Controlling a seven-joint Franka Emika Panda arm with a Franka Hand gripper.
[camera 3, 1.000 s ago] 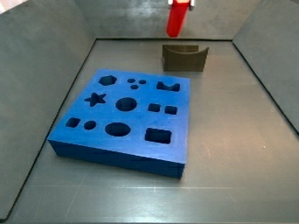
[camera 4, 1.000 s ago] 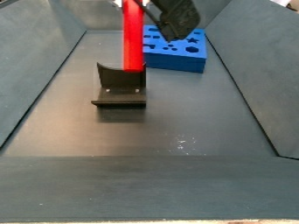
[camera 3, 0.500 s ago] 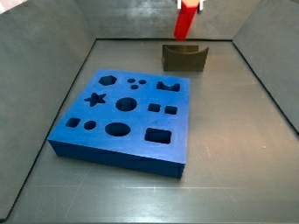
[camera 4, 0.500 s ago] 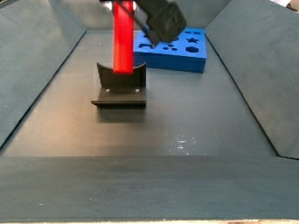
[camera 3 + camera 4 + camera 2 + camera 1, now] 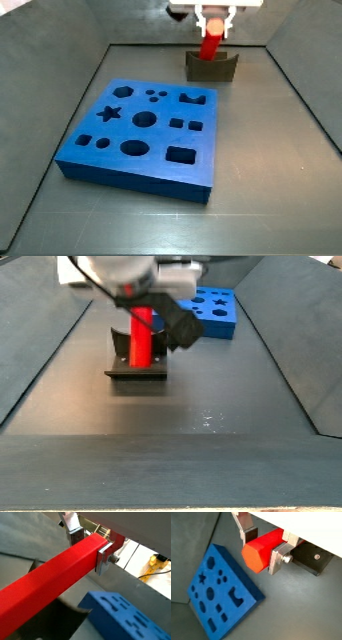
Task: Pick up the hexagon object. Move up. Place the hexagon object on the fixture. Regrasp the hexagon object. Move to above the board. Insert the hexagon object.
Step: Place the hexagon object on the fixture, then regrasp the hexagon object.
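Pincer: the pincer (image 5: pixel 263 546) is up over the fixture (image 5: pixel 211 67), near the back of the grey surface (image 5: pixel 267 170). It shows in both wrist views and both side views.
Pincer state: its two silver fingers (image 5: pixel 278 558) are closed onto the hexagon object (image 5: pixel 260 551), one on each side. They press on the bar's flat sides.
Hexagon object: the red bar sits between the fingers. In a side view it hangs at a slant, with its top end in the pincer.
Bar's low end: it reaches down to the notch on top of the fixture (image 5: pixel 136 354). I cannot tell if it touches the block.
Long view of the bar: in a wrist view the bar (image 5: pixel 47 594) sticks far out past the fingers (image 5: pixel 103 558).
Fixture: a small dark block just behind the board, apart from it.
Board: the blue board (image 5: pixel 100 160) lies flat on the surface, in front of the fixture. Its holes are empty.
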